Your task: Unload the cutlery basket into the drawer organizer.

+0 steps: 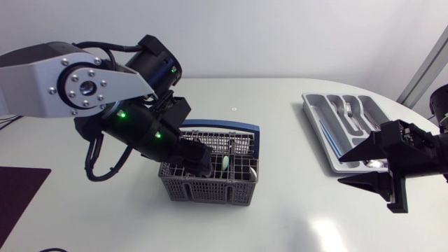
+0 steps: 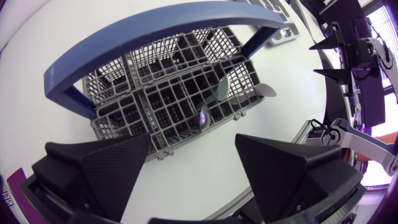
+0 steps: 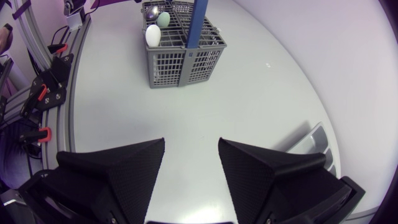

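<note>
1. Left wrist view: the left jaws stand wide open with nothing between them, hanging right over the cutlery basket (image 2: 118, 121).
2. The basket is grey mesh with a blue handle (image 2: 155, 31) arching over it. A metal spoon (image 2: 204, 117), a pale green piece (image 2: 222, 90) and a white piece (image 2: 267, 90) stand in its compartments.
3. The right jaws are also open and empty, over the surface (image 3: 249, 93) by a corner of the drawer organizer (image 1: 315, 119).
4. The organizer lies near the surface's right edge. Forks (image 1: 350, 115) lie in one long compartment, and a shiny piece (image 1: 374, 163) at its near end is partly hidden.
5. Basket and organizer sit well apart, with bare surface between them.
</note>
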You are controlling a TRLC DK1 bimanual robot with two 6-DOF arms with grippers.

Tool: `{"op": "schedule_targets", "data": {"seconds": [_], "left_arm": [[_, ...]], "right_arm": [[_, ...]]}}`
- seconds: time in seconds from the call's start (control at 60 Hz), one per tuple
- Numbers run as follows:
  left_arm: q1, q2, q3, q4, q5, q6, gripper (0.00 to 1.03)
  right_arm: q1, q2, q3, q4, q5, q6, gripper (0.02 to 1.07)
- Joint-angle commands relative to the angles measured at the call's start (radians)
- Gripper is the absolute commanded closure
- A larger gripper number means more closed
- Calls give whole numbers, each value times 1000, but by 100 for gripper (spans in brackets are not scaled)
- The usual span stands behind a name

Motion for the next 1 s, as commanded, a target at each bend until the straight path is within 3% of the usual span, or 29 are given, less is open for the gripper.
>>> {"op": "schedule_targets", "data": {"seconds": [0.0,0.35,0.983], "left_arm": [[11,25,32,8,13,19,12],[9,65,64,19,20,13,44],[-6,146,78,30,53,6,44]], "right_arm": [[26,-17,-40,16,-6,49,43],[80,-34,-85,52,-6,104,43],[124,-76,-142,91,-14,146,43]]}}
